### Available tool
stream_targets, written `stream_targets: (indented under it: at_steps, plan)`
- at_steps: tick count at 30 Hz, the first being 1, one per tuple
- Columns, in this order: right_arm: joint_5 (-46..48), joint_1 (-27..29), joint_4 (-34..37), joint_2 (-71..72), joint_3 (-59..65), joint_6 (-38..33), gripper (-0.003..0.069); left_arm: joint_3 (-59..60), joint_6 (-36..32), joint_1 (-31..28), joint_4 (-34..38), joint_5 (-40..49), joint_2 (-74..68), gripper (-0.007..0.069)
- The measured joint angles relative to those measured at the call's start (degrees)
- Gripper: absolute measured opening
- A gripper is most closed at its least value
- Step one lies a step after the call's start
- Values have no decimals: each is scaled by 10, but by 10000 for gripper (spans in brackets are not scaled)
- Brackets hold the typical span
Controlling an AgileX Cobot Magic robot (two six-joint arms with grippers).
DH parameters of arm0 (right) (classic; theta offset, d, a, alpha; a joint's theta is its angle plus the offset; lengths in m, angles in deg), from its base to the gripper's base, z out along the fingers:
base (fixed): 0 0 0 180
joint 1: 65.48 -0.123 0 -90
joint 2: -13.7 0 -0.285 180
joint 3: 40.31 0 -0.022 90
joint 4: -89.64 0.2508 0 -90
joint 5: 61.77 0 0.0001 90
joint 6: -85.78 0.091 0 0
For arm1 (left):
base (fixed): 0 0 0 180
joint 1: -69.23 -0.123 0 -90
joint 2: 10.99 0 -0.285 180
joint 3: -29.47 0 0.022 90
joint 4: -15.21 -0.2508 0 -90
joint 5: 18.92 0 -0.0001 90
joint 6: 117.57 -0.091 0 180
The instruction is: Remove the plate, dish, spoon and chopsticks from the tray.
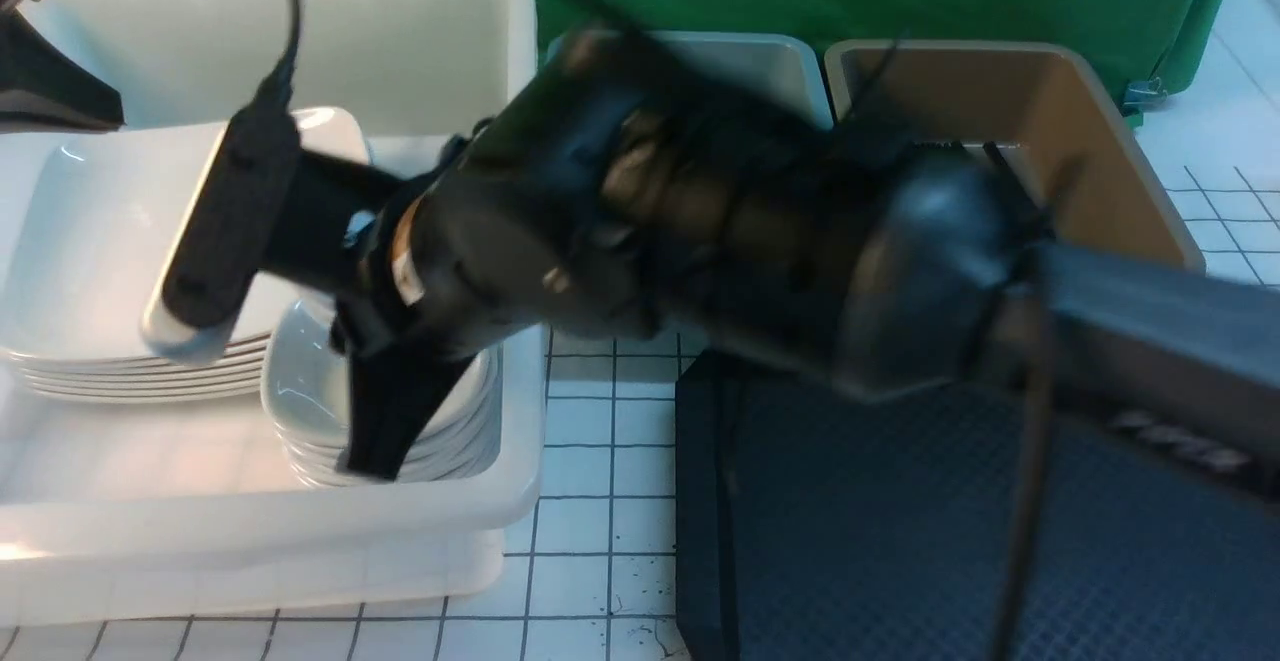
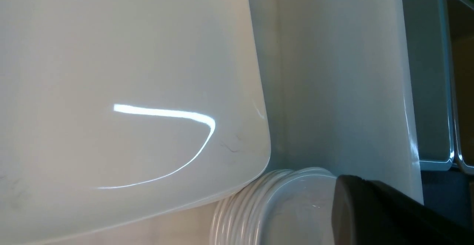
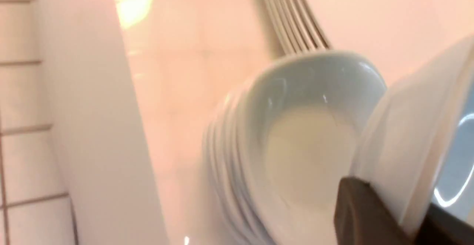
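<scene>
Student: Pose of the right arm in the front view?

Instructor: It enters at 3 o'clock and stretches across toward 9 o'clock, motion-blurred, with the wrist bent down over the white tub. The right gripper is closed on the rim of the dish, which is held tilted over the stack of small dishes.

Student: Which parts are hidden or unclear?

Instructor: The arm covers much of the teal tub and brown tub at 12 to 1 o'clock, and the far edge of the tray at 5 o'clock. The plate tops the stack of large plates in the white tub. Only one finger of the left gripper shows, so its opening cannot be judged.
</scene>
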Motion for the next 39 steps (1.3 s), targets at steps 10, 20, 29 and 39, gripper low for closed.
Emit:
stream_targets:
  at_steps: [10,20,29,39]
  plan:
    - [-9,0,-11,-30,0,-1,188,0,0,0,-4,0,0,18]
    - [16,-1,-11,40,0,0,391,0,1,0,-4,0,0,18]
    - [137,-1,-34,187,-1,23,279,0,1,0,-7,-4,0,18]
    - [284,-1,-155,391,23,154,7,0,1,0,-8,-8,0,20]
